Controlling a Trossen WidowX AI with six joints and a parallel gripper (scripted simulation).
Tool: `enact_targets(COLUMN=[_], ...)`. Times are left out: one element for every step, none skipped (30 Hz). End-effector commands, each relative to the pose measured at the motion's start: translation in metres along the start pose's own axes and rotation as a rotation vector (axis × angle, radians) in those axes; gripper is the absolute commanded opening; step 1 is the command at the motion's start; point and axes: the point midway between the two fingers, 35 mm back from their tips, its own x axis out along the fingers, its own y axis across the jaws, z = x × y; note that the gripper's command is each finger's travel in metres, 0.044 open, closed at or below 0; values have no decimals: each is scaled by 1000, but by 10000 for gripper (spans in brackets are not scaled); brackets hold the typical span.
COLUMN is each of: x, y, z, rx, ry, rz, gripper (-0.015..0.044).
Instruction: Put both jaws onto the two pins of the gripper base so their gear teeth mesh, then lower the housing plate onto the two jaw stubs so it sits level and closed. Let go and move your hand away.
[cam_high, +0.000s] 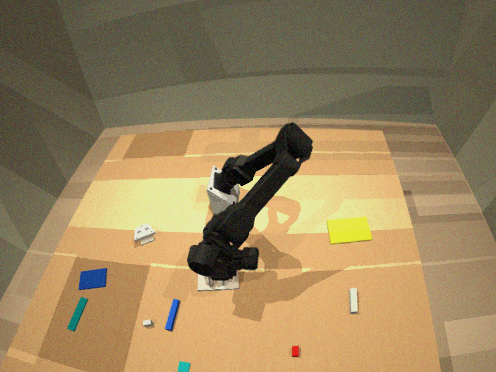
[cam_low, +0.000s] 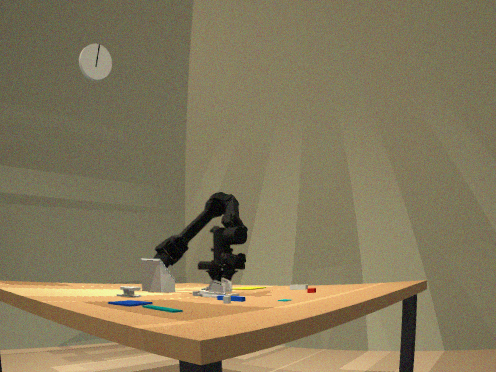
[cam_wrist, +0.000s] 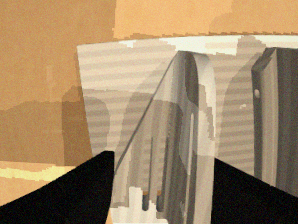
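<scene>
The gripper base (cam_high: 233, 286) (cam_wrist: 97, 70) is a flat white plate on the table, under my hand. My gripper (cam_low: 221, 280) (cam_wrist: 156, 163) is shut on one pale grey jaw (cam_wrist: 172, 130), which stands upright between the black fingers over the base. The other jaw (cam_wrist: 287, 120) stands on the base, to the right in the wrist view, with a gap between the two. The pins and the gear teeth are hidden, so I cannot tell whether the held jaw is seated or the teeth mesh. The white housing plate (cam_high: 144, 231) (cam_low: 130, 289) lies apart on the table, left of the arm.
A blue plate (cam_high: 93, 279), a teal bar (cam_high: 77, 314), a blue bar (cam_high: 172, 315) and a small white block (cam_high: 147, 323) lie front left. A cyan piece (cam_high: 184, 367) and a red block (cam_high: 295, 351) lie at the front. A white bar (cam_high: 354, 300) and a yellow plate (cam_high: 349, 230) lie right.
</scene>
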Motion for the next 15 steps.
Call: enact_targets(x=[1, 1, 2, 3, 3, 3, 3, 3, 3, 3, 3, 3, 4, 5, 5], y=[0, 0, 0, 0, 0, 0, 0, 0, 0, 0, 0, 0, 0, 0, 0], z=[0, 0, 0, 0, 0, 0, 0, 0, 0, 0, 0, 0, 0, 0, 0], rx=[4, 4, 4, 4, 5, 5, 5, 5, 5, 5, 5, 5, 5, 5, 5], ry=[-1, -1, -1, -1, -1, -1, -1, -1, -1, -1, -1, -1, -1, -1, -1], rz=[3, 3, 3, 4, 4, 4, 4, 4, 4, 4, 4, 4, 4, 4, 4], gripper=[134, 134, 134, 134, 134, 134, 134, 134, 134, 134, 134, 134, 134, 134, 134])
